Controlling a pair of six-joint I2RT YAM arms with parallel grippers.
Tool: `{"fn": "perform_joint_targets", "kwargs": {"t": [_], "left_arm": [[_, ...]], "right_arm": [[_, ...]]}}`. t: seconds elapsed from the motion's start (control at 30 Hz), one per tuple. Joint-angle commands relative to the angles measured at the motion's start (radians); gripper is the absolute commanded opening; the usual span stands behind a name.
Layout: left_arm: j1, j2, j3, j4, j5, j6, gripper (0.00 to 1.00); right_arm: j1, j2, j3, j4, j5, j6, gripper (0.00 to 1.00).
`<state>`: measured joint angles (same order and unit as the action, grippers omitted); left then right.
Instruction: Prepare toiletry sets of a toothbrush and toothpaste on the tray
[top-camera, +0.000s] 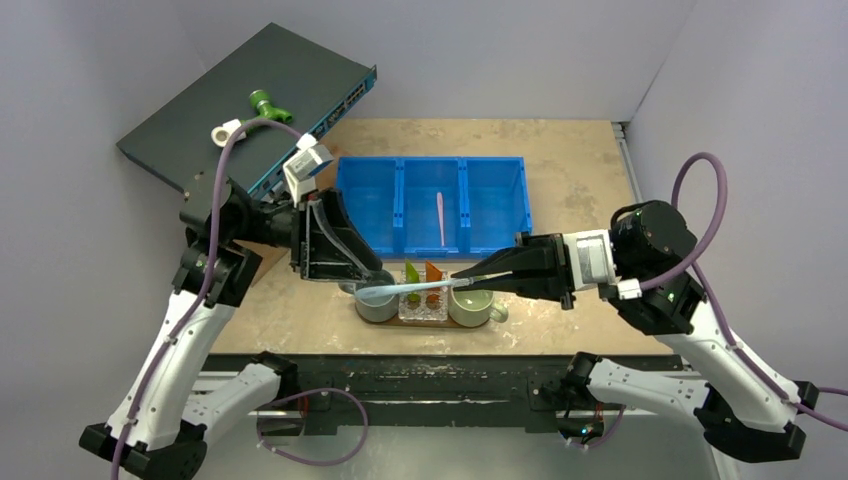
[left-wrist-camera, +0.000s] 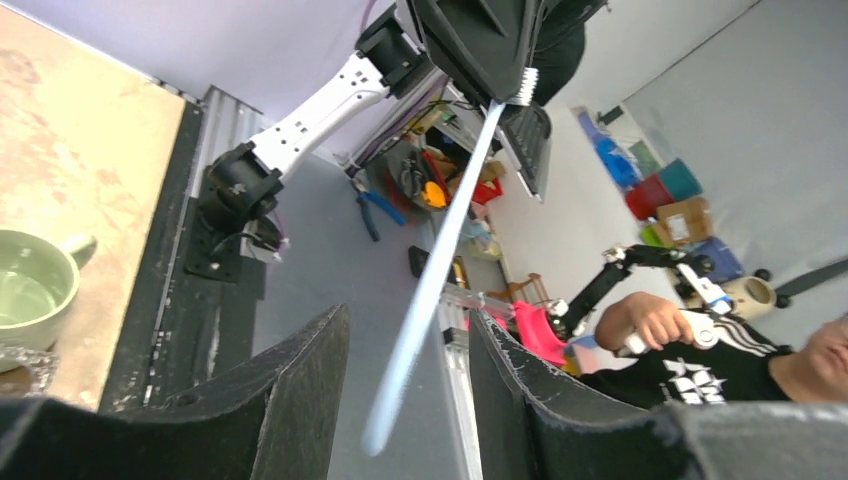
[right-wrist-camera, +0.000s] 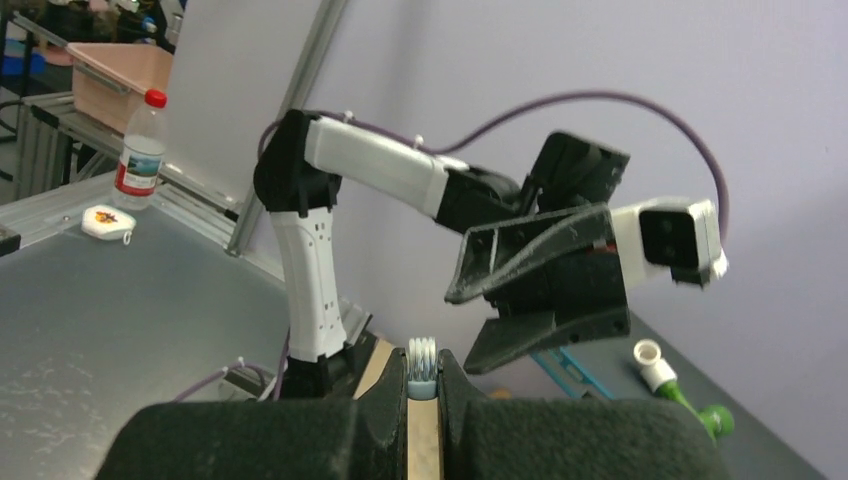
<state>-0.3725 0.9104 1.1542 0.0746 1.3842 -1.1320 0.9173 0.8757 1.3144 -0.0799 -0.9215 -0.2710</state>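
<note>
My right gripper (top-camera: 462, 282) is shut on the bristle head of the pale blue toothbrush (top-camera: 410, 289), which lies level above the mugs. In the right wrist view the white bristles (right-wrist-camera: 422, 362) sit pinched between the right gripper's (right-wrist-camera: 424, 358) jaws. My left gripper (top-camera: 372, 277) is open around the handle's far end. In the left wrist view the toothbrush (left-wrist-camera: 430, 270) passes between the left gripper's (left-wrist-camera: 408, 315) spread fingers without touching them. A lime-green tube (top-camera: 410, 271) and an orange tube (top-camera: 433, 271) stand in a clear holder on the dark-brown tray (top-camera: 430, 325). The pink toothbrush (top-camera: 440, 218) lies in the blue bin.
A grey mug and a pale green mug (top-camera: 378, 304) (top-camera: 472, 306) stand on the tray, either side of the clear holder (top-camera: 423, 305). The blue three-compartment bin (top-camera: 385, 205) sits behind them. A dark flat box (top-camera: 230, 110) leans at the back left with a green-and-white fitting (top-camera: 266, 103) on it.
</note>
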Motion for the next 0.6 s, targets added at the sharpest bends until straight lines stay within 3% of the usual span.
{"fn": "perform_joint_targets", "kwargs": {"t": [0.0, 0.27, 0.57], "left_arm": [[0.006, -0.015, 0.084, -0.473, -0.075, 0.375, 0.46], [0.007, 0.028, 0.182, -0.889, -0.322, 0.686, 0.47], [0.009, 0.049, 0.195, -1.045, -0.629, 0.795, 0.54]], "right_arm": [[0.000, -0.006, 0.049, -0.087, 0.110, 0.053, 0.00], [0.000, 0.034, 0.111, -0.254, 0.221, 0.106, 0.00], [0.000, 0.110, 0.195, -0.503, 0.444, 0.183, 0.00]]}}
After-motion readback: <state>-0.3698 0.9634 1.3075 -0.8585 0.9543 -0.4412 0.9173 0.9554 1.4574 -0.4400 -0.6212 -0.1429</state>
